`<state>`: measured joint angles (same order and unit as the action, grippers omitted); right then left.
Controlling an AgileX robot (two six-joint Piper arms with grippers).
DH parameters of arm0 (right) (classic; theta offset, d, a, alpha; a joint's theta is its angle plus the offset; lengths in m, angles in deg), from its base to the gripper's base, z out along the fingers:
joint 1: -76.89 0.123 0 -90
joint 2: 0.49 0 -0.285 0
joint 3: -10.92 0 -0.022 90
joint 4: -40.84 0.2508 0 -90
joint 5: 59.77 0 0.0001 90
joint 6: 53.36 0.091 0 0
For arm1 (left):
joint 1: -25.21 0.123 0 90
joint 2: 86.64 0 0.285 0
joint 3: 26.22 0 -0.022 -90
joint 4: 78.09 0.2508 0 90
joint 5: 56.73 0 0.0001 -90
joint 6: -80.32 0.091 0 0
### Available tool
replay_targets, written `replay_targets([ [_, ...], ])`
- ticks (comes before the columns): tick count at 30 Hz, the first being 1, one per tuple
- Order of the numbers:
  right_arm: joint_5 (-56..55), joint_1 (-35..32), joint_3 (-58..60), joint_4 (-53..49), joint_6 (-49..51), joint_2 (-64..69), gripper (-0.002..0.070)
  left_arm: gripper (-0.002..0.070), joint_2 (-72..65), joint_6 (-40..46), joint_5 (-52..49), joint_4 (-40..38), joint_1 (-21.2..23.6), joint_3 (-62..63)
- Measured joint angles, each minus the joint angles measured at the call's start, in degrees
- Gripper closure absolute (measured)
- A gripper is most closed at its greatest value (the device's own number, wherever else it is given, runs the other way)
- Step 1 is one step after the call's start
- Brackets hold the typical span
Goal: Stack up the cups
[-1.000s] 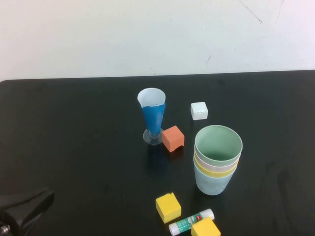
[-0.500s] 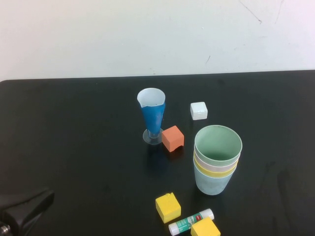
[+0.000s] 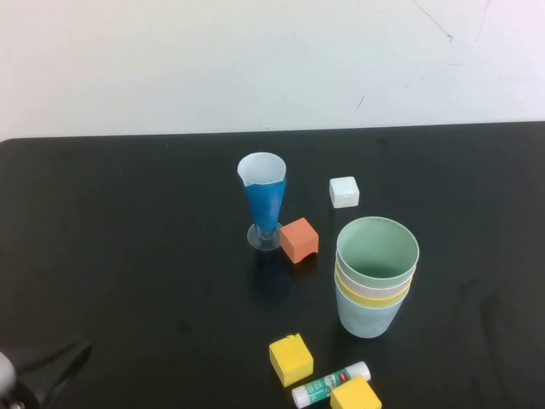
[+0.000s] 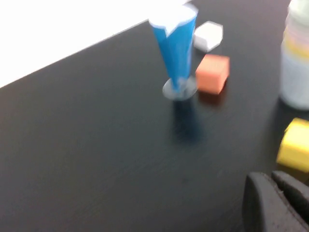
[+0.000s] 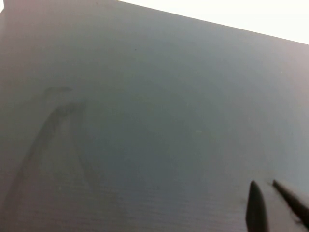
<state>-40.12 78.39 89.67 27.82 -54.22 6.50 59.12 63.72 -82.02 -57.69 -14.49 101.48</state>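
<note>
The cups (image 3: 375, 285) are standing nested, near right; light, stiff, slick plastic, best pinched at the rim. Left gripper (image 3: 38, 375) near-left, right gripper (image 5: 270, 203) over bare table (image 5: 145, 121); both looking closed, empty.

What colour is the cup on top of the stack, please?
Green: the top cup, seen best in the high view.
</note>
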Motion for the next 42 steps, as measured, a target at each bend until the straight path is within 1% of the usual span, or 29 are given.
replay_targets([
  [2,0.0,0.0,0.0,0.0,0.0,0.0,0.0679,0.0676,0.4,1.7,0.2,1.5,1.0,-2.5],
  [4,0.0,0.0,0.0,0.0,0.0,0.0,0.0678,0.0676,1.1,2.6,0.6,0.0,3.9,-4.8],
  [7,0.0,0.0,0.0,0.0,0.1,0.0,0.0679,0.0676,3.9,2.8,3.0,-4.7,9.9,-7.3],
  [8,0.0,0.0,0.0,0.0,0.1,0.0,0.0678,0.0676,5.3,2.9,5.1,-7.2,13.2,-8.3],
  [10,0.0,0.0,0.0,0.0,0.1,0.0,0.0678,0.0676,8.6,3.3,8.4,-9.8,18.2,-9.8],
  [14,0.0,0.0,0.0,0.0,0.1,0.0,0.0679,0.0676,15.9,4.2,15.9,-12.6,28.0,-14.3],
  [17,0.0,0.0,0.0,0.0,0.1,0.0,0.0678,0.0676,21.8,4.2,18.8,-15.3,33.2,-18.3],
  [19,0.0,0.0,0.0,0.0,0.1,0.0,0.0679,0.0676,25.2,4.2,19.2,-17.5,35.4,-21.0],
  [22,0.0,0.0,-0.1,0.0,0.1,0.0,0.0679,0.0677,27.0,4.2,19.5,-19.3,36.7,-25.1],
  [25,0.0,0.0,-0.1,0.0,0.1,0.0,0.0679,0.0676,26.9,4.2,17.4,-19.8,36.7,-26.1],
  [32,0.1,0.0,-0.1,0.0,0.1,0.0,0.0679,0.0676,27.2,4.2,8.1,-20.4,35.5,-26.0],
  [42,0.1,0.0,-0.1,0.0,0.1,0.0,0.0679,0.0676,27.2,4.2,7.7,-21.1,35.4,-26.0],
])
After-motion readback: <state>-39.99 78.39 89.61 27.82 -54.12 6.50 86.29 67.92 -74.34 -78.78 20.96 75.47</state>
